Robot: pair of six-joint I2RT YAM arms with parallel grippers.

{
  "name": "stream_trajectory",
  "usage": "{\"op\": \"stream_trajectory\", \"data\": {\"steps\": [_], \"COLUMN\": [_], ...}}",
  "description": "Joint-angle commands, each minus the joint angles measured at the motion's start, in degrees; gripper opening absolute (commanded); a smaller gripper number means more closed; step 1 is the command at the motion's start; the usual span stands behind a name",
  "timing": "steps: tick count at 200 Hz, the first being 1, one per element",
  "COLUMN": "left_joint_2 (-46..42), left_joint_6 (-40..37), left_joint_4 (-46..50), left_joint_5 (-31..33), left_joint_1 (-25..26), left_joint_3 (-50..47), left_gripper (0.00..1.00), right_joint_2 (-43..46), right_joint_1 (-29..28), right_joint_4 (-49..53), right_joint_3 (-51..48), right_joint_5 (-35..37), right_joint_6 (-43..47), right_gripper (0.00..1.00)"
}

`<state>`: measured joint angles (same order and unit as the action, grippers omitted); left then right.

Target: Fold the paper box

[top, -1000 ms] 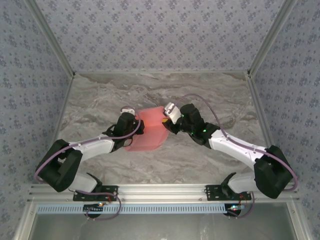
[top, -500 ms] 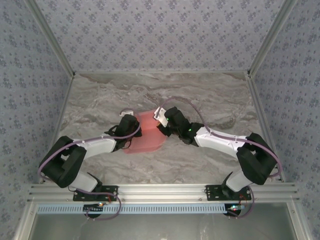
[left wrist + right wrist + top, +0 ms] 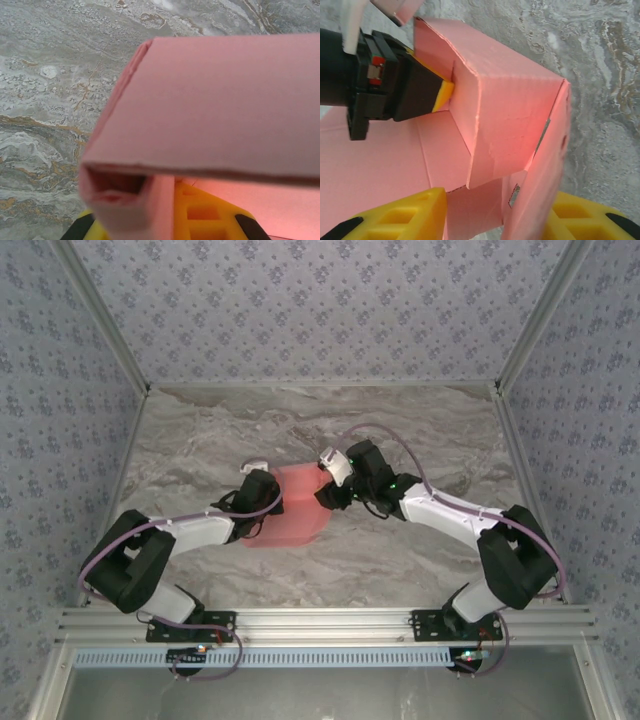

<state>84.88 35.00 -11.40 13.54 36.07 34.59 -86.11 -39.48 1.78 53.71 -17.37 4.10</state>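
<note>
The paper box [image 3: 298,512] is salmon-pink card, partly folded, lying mid-table between the two arms. My left gripper [image 3: 266,502] is shut on the box's left wall; in the left wrist view the card [image 3: 210,100] covers most of the picture and one yellow finger [image 3: 210,217] presses against a pink wall. My right gripper [image 3: 327,494] is at the box's right end. In the right wrist view its yellow fingers [image 3: 395,215] stand apart, open, astride raised walls and a side flap [image 3: 540,175] that leans against the right finger. The left gripper [image 3: 442,92] shows there pinching the far wall.
The marble-patterned tabletop [image 3: 420,440] is bounded by patterned walls [image 3: 320,310] at the back and sides. An aluminium rail [image 3: 320,625] runs along the near edge with both arm bases. Bare table lies behind and to both sides of the box.
My right gripper's jaws have widened, and its wrist shifted left towards the box's right end, then turned a little. The left gripper kept its hold and the box barely moved.
</note>
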Motion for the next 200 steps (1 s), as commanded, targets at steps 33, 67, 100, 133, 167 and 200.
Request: {"op": "stream_trajectory", "data": {"steps": [33, 67, 100, 133, 167, 200], "left_joint_2": [0.9, 1.1, 1.4, 1.7, 2.1, 2.5], "left_joint_6": [-2.1, -2.2, -2.2, -2.2, -2.4, -2.5], "left_joint_4": [-2.3, -2.3, -1.5, -1.8, -1.7, -1.9], "left_joint_5": [-0.2, -0.1, 0.0, -0.1, -0.1, 0.1], "left_joint_1": [1.4, 1.5, 1.6, 1.6, 1.7, 1.7], "left_joint_3": [2.5, 2.8, 3.2, 3.3, 3.4, 3.6], "left_gripper": [0.01, 0.01, 0.01, 0.01, 0.01, 0.01], "right_joint_2": [3.5, 3.8, 3.8, 3.7, 4.1, 4.4], "right_joint_1": [2.0, 2.6, 2.5, 2.8, 3.1, 3.1], "right_joint_4": [-3.1, -3.2, 0.0, 1.1, 1.5, 3.7], "right_joint_3": [-0.1, -0.3, 1.1, 1.2, 1.5, 2.4], "right_joint_5": [-20.2, -23.3, -22.5, -23.8, -25.3, -25.4], "right_joint_6": [-4.3, -4.5, -4.1, -3.9, -4.1, -2.6], "right_gripper": [0.49, 0.55, 0.64, 0.64, 0.63, 0.68]}}
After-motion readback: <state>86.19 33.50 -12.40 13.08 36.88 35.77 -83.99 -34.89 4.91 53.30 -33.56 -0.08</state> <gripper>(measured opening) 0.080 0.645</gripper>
